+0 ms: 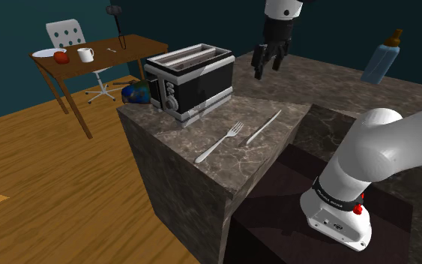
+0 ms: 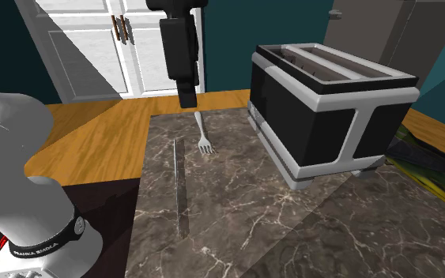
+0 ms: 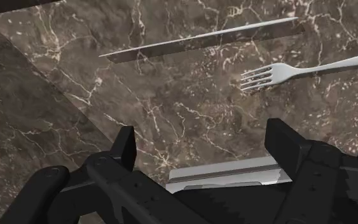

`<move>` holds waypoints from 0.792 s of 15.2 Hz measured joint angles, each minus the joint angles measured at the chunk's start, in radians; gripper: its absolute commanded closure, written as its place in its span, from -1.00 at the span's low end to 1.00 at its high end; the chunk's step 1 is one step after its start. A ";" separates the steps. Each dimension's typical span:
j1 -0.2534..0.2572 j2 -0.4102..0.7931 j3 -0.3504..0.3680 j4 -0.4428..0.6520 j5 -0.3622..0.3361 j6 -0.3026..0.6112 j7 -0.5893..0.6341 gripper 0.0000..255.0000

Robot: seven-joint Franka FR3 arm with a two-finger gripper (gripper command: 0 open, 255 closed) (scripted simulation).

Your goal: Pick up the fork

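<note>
Brown veined marble covers the counter (image 1: 240, 163) in the middle of the shoulder view, and the fork (image 1: 220, 141) lies flat on it just below the frame's centre, tines toward the upper right and handle toward the lower left. A knife (image 1: 264, 127) lies just beside it on the right, roughly parallel and not touching. A black and silver toaster (image 1: 192, 79) stands up and to the left of both, near the counter's far corner. The black gripper (image 1: 269, 60) hangs in the air at the upper middle of the frame, well above the counter and apart from the fork, pointing down. In the wrist view the gripper (image 3: 203, 137) has its fingers spread apart with nothing between them, and the fork (image 3: 304, 69) and knife (image 3: 199, 39) lie on the marble (image 3: 171, 95) beyond the fingertips. In the second exterior view the gripper (image 2: 186, 99) hangs at the upper left of centre, just above the end of the fork's handle, with the tines (image 2: 206, 148) showing below it and the toaster (image 2: 331, 103) to the right. A wooden table (image 1: 97, 61) with a white mug (image 1: 86, 54) stands at the shoulder view's upper left.
</note>
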 measured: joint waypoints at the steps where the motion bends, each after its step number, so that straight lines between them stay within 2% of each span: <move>1: 0.000 0.000 0.000 0.000 0.000 0.000 0.000 -1.00; 4: 0.063 0.051 -0.016 -0.011 -0.009 0.053 -0.131 -1.00; 12: 0.294 0.191 -0.059 -0.079 -0.029 0.230 -0.646 -1.00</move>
